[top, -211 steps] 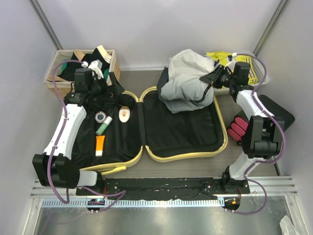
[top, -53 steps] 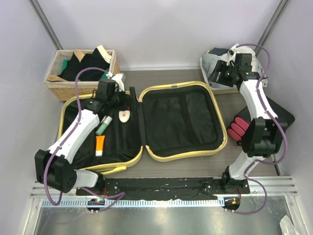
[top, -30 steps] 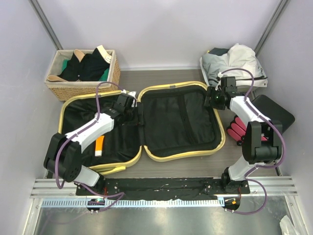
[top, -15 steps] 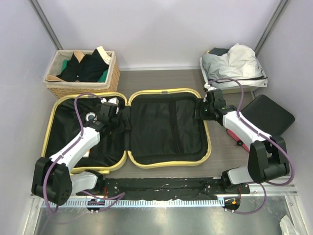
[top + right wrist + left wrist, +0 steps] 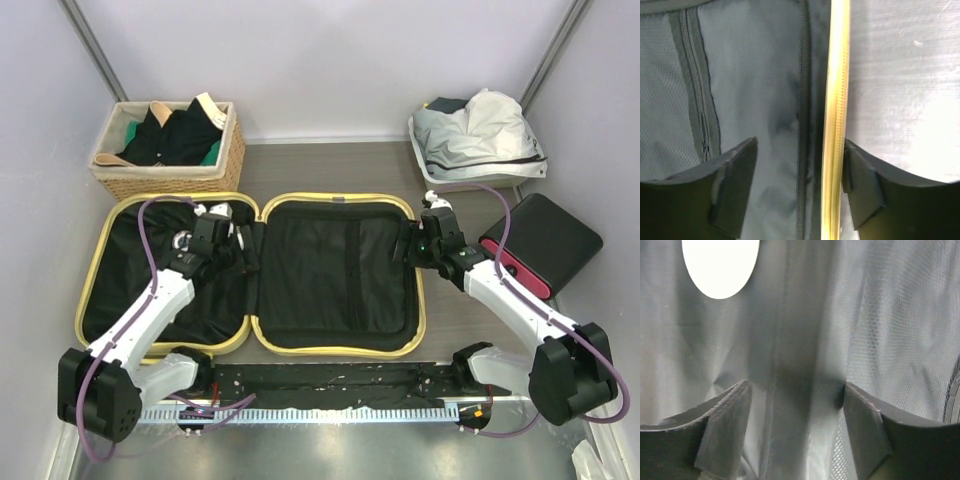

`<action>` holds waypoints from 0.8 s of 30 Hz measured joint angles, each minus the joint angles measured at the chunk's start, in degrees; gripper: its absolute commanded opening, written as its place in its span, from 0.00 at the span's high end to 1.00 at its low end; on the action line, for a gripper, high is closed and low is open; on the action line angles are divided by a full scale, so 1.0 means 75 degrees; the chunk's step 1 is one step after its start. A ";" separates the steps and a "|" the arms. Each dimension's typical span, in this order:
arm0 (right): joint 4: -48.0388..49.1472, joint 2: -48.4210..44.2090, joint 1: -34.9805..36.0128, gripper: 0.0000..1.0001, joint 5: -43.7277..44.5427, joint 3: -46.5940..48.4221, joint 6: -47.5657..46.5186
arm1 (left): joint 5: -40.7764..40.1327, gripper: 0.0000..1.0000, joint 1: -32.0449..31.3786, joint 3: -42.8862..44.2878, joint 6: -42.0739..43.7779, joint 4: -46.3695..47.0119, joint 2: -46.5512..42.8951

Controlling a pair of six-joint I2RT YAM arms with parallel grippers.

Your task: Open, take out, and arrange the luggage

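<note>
Jaws parted on both arms and gripping nothing, as the luggage (image 5: 320, 290) lies opened flat on the surface (image 5: 330, 160) between them. At left, the left jaws hang spread just above the black lining (image 5: 790, 340) of the left half, near the hinge. A white oval item (image 5: 720, 265) sits beyond one finger (image 5: 715, 430) and mesh (image 5: 900, 325) beyond the other, and the pose reads as straddling the hinge strip to steady or shift the case. At right, the right jaws straddle the yellow rim (image 5: 836, 100) of the other half. It runs up between them, close against the finger on the wood-grain side, with zipped lining (image 5: 755, 90) on the opposite side. They seem placed to catch the edge and steady or shift the case. That right half shows only lining from above, so unpacking is judged well along
</note>
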 measured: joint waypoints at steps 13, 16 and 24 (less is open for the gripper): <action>-0.2996 -0.0414 0.0431 0.00 0.1778 0.3424 0.0117 | -0.0571 0.00 0.0344 0.1953 0.1139 -0.1233 -0.0119; -0.3494 -0.0854 0.0198 0.00 0.2736 0.4077 0.0286 | -0.0338 0.00 0.0347 0.2728 0.1486 -0.1303 0.0143; -0.5068 -0.1253 -0.1708 0.11 0.3002 0.3978 0.0446 | 0.0641 0.00 0.0344 0.3888 0.2200 -0.1387 0.1113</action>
